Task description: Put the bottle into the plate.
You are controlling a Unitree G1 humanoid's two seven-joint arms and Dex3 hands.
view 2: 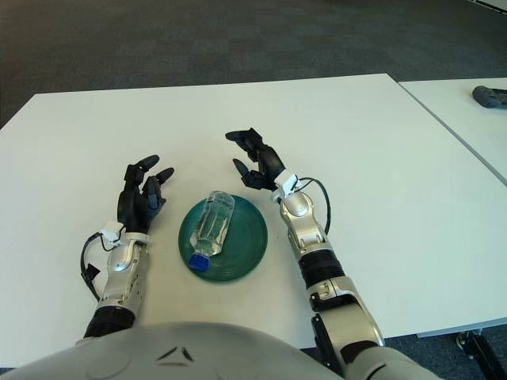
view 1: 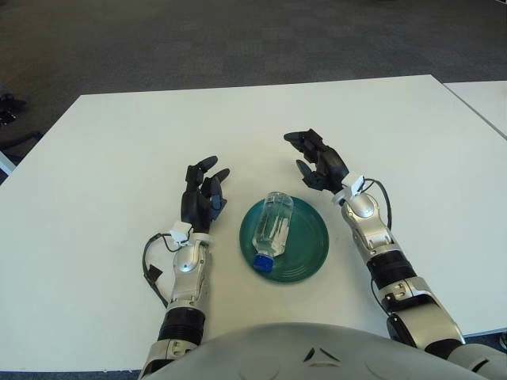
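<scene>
1. Counter: white; its near edge is hidden by the robot's body.
2. Plate: green, seen between both hands.
3. Right robot hand: released, fingers spread, beyond the plate.
4. Left robot hand: relaxed, nothing held.
5. Bottle: laid on the plate, blue cap nearest.

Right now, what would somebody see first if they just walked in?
A clear plastic bottle with a blue cap lies on its side in a green plate near the front of the white table. The left robot hand shows left of the plate, and the right robot hand behind its right edge, fingers open and holding nothing.
</scene>
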